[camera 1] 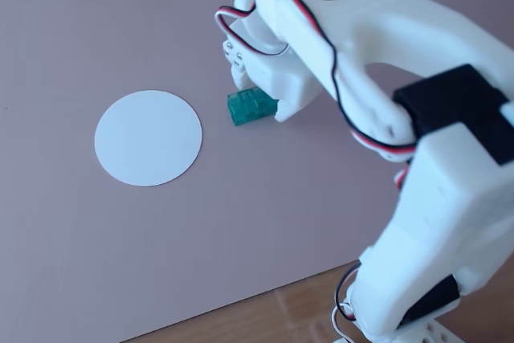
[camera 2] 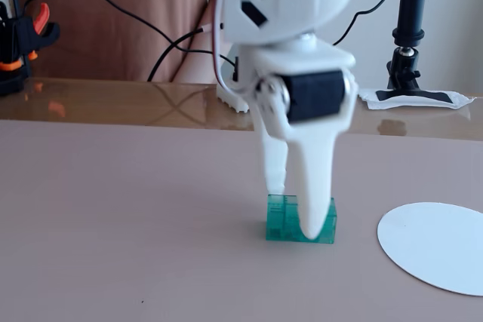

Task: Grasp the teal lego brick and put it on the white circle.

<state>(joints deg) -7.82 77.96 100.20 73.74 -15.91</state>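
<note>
The teal lego brick rests on the pinkish-mauve mat, a short way from the white circle. My white gripper points down over the brick with one finger on each side of it. In a fixed view the near finger covers the brick's front and reaches mat level, and the thin far finger meets its top back edge. The jaws stand closed against the brick. The circle is bare.
The mat's edge and the wooden table lie near the arm's base. In a fixed view, cables, a black stand and a clamp sit behind the mat.
</note>
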